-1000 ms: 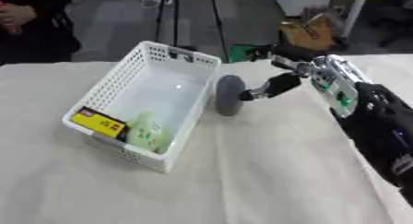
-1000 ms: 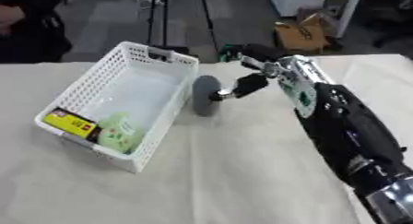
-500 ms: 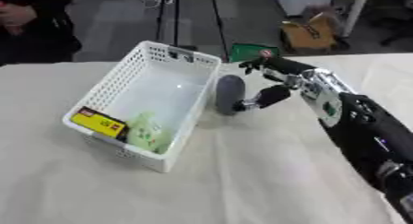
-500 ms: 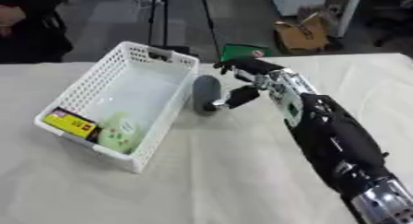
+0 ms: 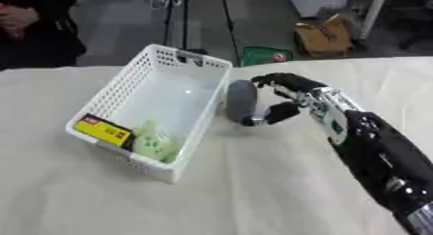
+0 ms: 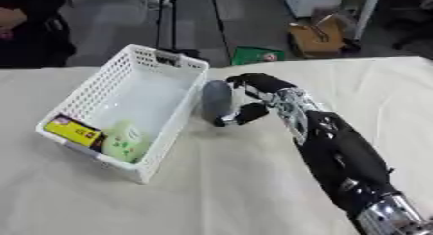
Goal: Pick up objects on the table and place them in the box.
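Cloth covers the table, and nothing loose lies on the near part of it. In the near end of the white basket sit a yellow packet and a pale green pouch, so part of the job looks done. One thing is left outside as far as I can see: a grey rounded object standing just right of the basket's right wall. The right hand is at its right side, fingertips just reaching its upper right edge and thumb pressed at its lower side. It seems not yet lifted clear. No left hand shows anywhere.
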### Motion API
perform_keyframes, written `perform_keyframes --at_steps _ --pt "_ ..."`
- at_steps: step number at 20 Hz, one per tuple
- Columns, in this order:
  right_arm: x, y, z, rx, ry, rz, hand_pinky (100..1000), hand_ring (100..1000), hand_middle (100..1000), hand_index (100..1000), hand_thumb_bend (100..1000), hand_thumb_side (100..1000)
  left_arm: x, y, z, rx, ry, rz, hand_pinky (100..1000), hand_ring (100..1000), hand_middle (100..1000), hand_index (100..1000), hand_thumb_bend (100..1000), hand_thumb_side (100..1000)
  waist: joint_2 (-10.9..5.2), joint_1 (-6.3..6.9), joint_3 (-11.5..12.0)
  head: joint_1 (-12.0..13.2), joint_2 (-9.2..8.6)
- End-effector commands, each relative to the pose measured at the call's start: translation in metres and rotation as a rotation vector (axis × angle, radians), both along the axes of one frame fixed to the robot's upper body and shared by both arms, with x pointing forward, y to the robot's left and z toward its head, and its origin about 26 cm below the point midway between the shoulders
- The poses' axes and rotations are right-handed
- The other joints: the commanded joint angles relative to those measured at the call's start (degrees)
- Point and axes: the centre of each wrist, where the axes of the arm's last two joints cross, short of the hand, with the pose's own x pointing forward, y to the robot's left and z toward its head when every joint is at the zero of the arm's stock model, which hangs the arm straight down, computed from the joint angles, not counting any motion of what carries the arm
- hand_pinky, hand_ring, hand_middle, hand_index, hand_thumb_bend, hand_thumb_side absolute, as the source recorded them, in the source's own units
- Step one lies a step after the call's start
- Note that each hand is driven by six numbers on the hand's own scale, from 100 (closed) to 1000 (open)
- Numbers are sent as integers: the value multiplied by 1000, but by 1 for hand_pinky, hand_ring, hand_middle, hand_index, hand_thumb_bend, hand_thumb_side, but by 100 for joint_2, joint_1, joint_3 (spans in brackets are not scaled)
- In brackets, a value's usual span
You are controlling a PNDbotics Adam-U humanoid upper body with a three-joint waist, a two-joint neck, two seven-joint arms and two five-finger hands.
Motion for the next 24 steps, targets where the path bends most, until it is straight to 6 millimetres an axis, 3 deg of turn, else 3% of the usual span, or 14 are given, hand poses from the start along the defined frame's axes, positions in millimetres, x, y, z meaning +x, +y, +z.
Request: perform_keyframes --at_steps 1,24 --pt "2 3 14 0 -45 -4 976 1000 845 1000 779 779 -2 -2 8 14 -31 -9 672 615 714 708 100 616 -87 13 5 -11 -75" --pt "6 16 20 74 -91 -66 974 1000 831 1000 733 828 -2 -3 7 26 -27 -17 674 618 718 708 100 616 -66 19 9 -40 -129"
